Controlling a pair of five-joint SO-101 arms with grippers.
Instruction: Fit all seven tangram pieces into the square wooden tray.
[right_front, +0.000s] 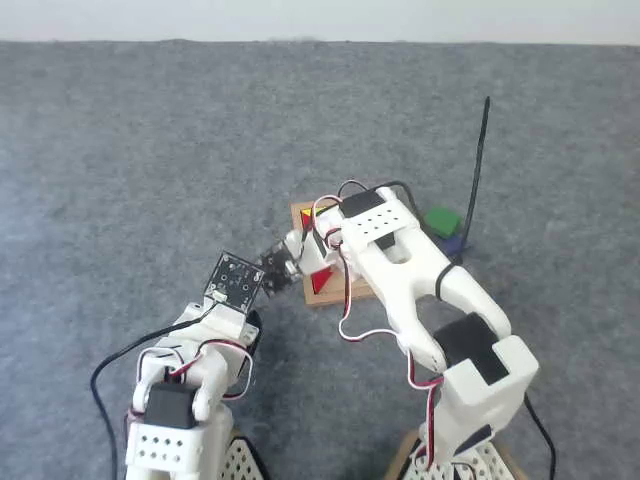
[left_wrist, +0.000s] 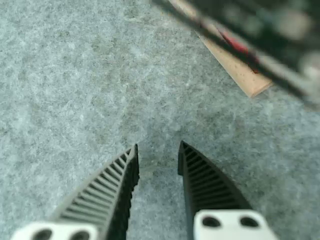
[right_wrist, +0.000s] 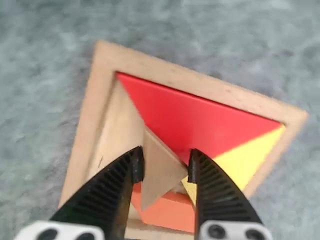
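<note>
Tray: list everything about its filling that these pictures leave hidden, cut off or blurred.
High view: the right arm covers most of the tray, so its pieces cannot be counted.
Right wrist view: the right gripper, shut on the tan triangle, hides the tray's middle; the jaws hide part of the orange piece.
Left wrist view: a blurred dark shape crosses the tray, leaving one corner.

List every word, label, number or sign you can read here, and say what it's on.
None can be read in any view.
The wooden tray and its red piece, yellow piece, orange piece: bare, no print.
The tan triangle in the right end effector: bare.
The black board on the left arm's wrist: pale specks, too small to read.
</note>
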